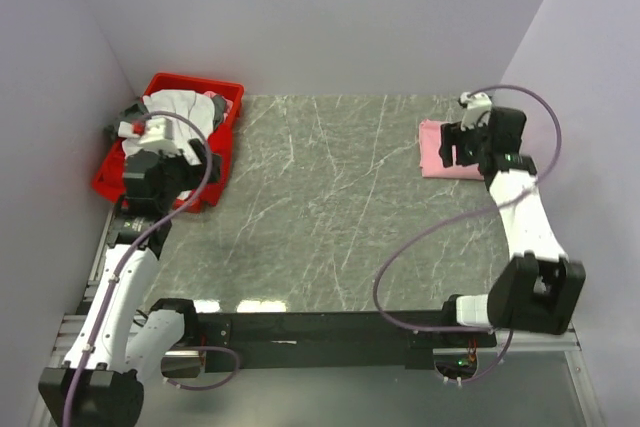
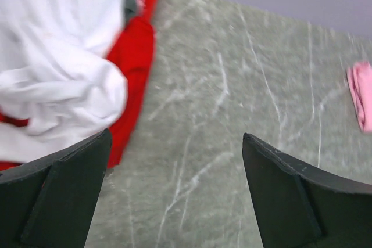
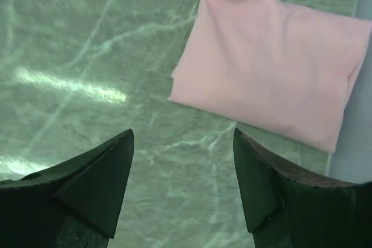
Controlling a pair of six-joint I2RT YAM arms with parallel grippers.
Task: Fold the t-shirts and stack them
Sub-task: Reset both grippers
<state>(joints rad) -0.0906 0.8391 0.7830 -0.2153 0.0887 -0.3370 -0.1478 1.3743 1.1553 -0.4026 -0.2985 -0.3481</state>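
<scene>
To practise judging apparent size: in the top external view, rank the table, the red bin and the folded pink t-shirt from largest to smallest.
1. table
2. red bin
3. folded pink t-shirt, clearly the smallest even allowing for its hidden part

top cam overhead, whole table [image 1: 330, 207]; l wrist near bin [image 2: 136, 56], r wrist close over pink t-shirt [image 3: 273, 68].

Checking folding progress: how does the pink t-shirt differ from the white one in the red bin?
The pink t-shirt is folded into a flat rectangle; the white t-shirt is a crumpled heap. The pink one lies on the table, far right; the white one sits in the red bin, far left. Both are soft cloth.
</scene>
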